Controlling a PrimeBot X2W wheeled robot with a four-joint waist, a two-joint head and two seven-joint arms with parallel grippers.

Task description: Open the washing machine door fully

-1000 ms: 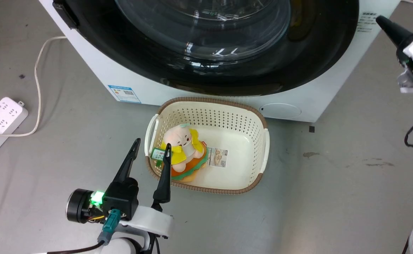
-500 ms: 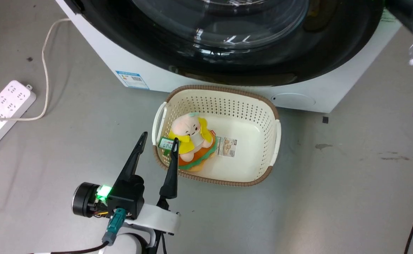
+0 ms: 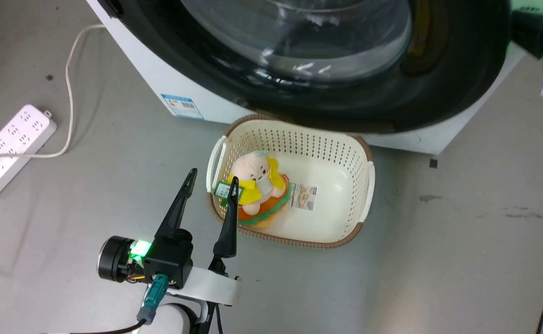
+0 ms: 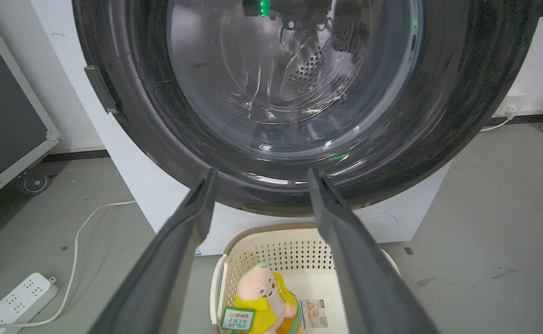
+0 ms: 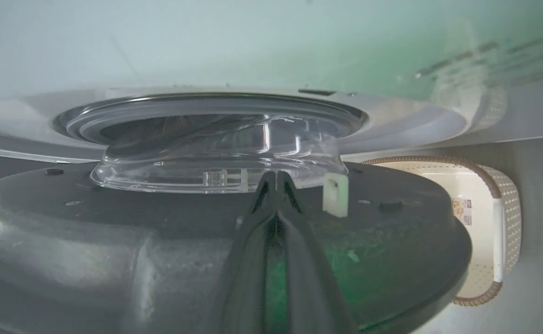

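The left gripper [image 3: 213, 176] hangs with its fingers spread wide and empty. Just past its fingertips a plush toy [image 3: 255, 185] sits in a cream perforated basket [image 3: 341, 153]. Beyond them the washing machine door [image 3: 438, 93] stands ajar from the washing machine [image 3: 160, 79]. The right gripper [image 5: 276, 176], fingers pressed together on nothing, lies along the door's inner face. Its tips point at the glass bowl, with a pale latch tab [image 5: 335, 195] to their right.

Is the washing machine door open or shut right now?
Partly open: the right wrist view looks into a gap between the door and the washing machine.
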